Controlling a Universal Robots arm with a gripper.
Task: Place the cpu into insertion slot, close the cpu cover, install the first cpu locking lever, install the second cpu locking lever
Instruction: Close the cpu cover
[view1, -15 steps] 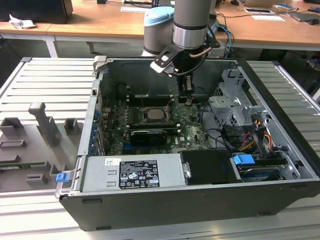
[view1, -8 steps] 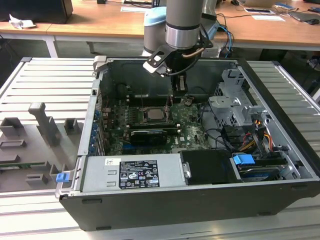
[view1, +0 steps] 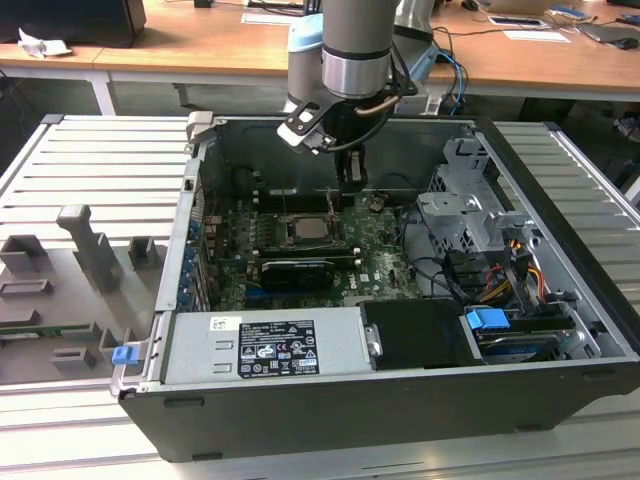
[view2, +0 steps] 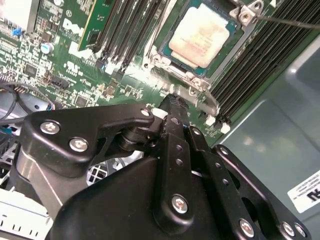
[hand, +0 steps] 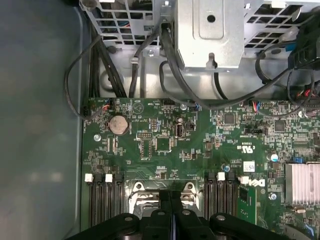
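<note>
The open computer case (view1: 400, 400) lies on the slatted counter (view1: 90, 170). The gripper (view2: 172, 104), its fingers pressed together on nothing, hangs just beside the insertion slot (view1: 336, 238). The cpu cover (view2: 161, 54) looks raised beside the cpu (view2: 200, 35), which sits in the slot (so one step seems done). A thin locking lever (view2: 290, 20) appears unlatched, so both levers probably remain.
</note>
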